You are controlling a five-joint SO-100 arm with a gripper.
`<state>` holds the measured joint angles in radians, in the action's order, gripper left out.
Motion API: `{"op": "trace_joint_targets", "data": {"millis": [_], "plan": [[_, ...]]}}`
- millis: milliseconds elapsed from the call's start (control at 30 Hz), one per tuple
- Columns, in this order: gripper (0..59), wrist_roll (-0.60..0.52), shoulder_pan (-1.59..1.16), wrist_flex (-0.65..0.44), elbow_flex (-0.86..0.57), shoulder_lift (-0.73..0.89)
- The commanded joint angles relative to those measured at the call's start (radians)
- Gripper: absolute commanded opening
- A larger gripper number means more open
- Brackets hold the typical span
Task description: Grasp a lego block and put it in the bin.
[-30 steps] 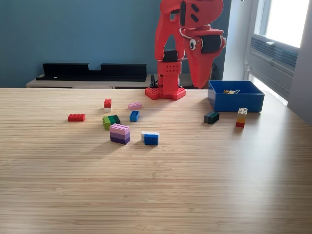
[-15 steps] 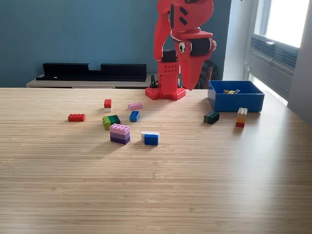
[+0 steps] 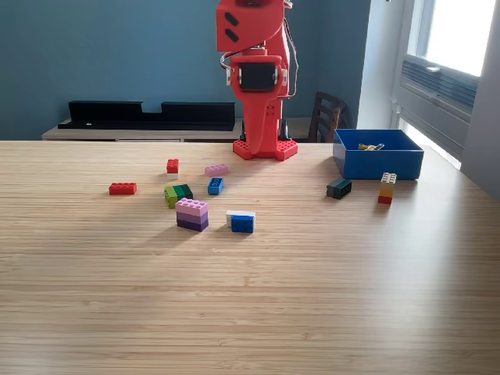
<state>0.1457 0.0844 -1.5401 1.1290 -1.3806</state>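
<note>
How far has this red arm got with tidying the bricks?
Barely started: the blue bin holds something small and yellowish. The gripper hangs near the arm's base, apparently carrying nothing. About ten blocks are left on the table, such as the pink-purple stack.

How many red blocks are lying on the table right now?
2: one flat red block far out on the exterior view's left, and a smaller red block nearer the arm's base. The stack by the bin also has a red bottom piece.

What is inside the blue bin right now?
In the bin, something small and yellowish shows above the rim near the back wall. The front wall hides the floor.
</note>
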Motion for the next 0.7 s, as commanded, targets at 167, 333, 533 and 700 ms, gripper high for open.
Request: {"op": "trace_joint_targets", "data": {"millis": [167,333,533,700], "plan": [[4.1,0.006,-0.064,0.044,0.037,-0.098],[4.1,-0.002,-0.051,0.048,0.098,-0.101],[4.1,-0.011,0.058,0.048,0.146,-0.110],[4.1,0.017,0.135,0.048,0.207,-0.112]]}}
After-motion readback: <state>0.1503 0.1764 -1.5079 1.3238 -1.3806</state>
